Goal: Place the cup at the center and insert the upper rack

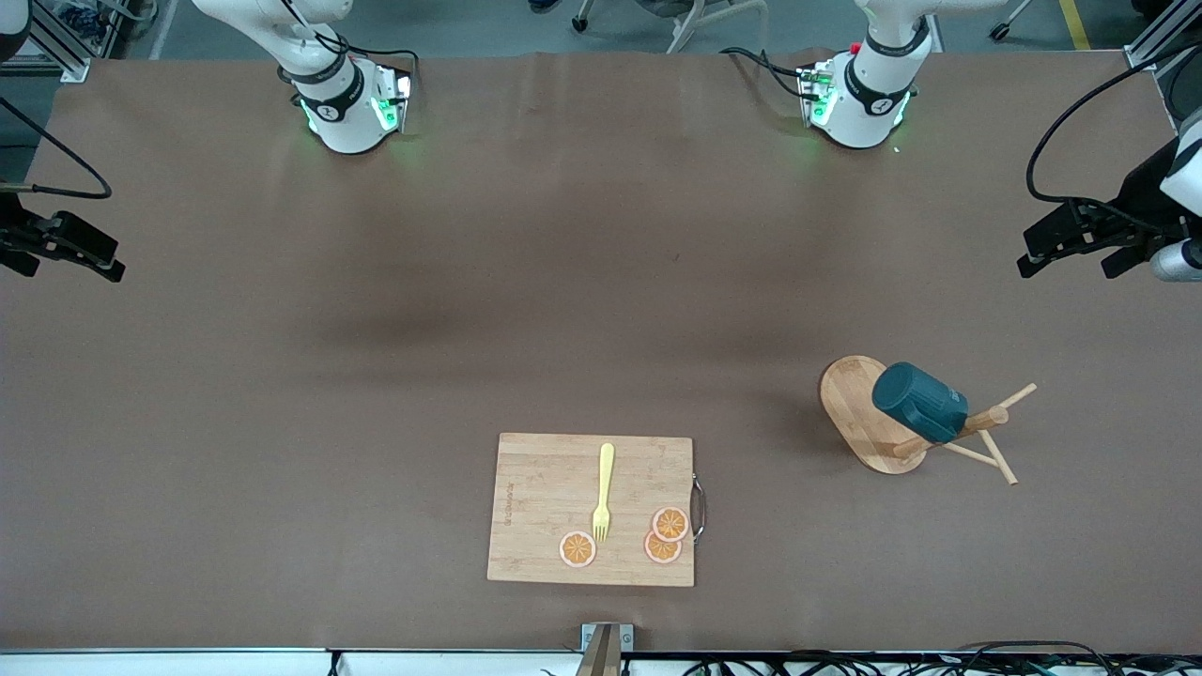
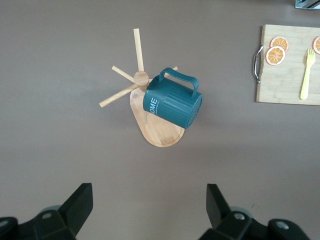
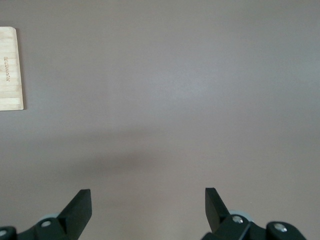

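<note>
With both my left gripper (image 2: 147, 212) and right gripper (image 3: 147, 210) spread empty, I feared lifting the cup (image 1: 919, 403) might topple the upper rack (image 1: 869, 418).

The bench (image 1: 376, 376) has lots of bare room. Only the cutting board (image 1: 545, 488) and the upper rack (image 1: 859, 413), holding the cup (image 1: 918, 402), stand in the way.

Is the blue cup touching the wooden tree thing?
Touching. In the left wrist view the cup hangs on the upper rack, with one peg passing through its handle; the front view shows it resting against the post too.
</note>
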Controlling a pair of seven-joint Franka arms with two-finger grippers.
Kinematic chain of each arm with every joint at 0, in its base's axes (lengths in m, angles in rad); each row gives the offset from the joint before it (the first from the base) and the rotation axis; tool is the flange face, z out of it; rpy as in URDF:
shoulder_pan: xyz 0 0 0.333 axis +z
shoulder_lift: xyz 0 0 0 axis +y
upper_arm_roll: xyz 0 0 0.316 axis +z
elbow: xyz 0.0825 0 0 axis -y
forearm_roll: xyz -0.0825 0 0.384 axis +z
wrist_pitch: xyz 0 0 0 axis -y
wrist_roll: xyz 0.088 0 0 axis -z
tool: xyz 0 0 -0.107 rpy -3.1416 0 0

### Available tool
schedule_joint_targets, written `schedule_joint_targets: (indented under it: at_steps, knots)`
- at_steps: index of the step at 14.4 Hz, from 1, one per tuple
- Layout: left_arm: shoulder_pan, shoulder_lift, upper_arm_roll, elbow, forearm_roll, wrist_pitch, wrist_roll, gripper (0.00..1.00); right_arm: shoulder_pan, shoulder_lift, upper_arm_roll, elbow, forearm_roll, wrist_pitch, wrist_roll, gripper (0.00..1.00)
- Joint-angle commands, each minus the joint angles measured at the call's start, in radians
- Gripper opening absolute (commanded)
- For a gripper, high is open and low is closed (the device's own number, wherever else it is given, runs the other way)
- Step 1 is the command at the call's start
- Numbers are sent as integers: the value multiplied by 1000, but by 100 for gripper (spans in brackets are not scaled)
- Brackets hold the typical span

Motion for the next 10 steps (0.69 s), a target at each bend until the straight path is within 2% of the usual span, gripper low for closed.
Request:
schedule_joint_targets:
  at_steps: [1,10]
  knots:
    - [-10,-14,10,-5,-9,1,25,100,-15,-24,3,-23,10,8,-6,100]
    - [-13,-10,5,-4,-6,33,30,100,-15,-24,3,-23,10,8,-8,100]
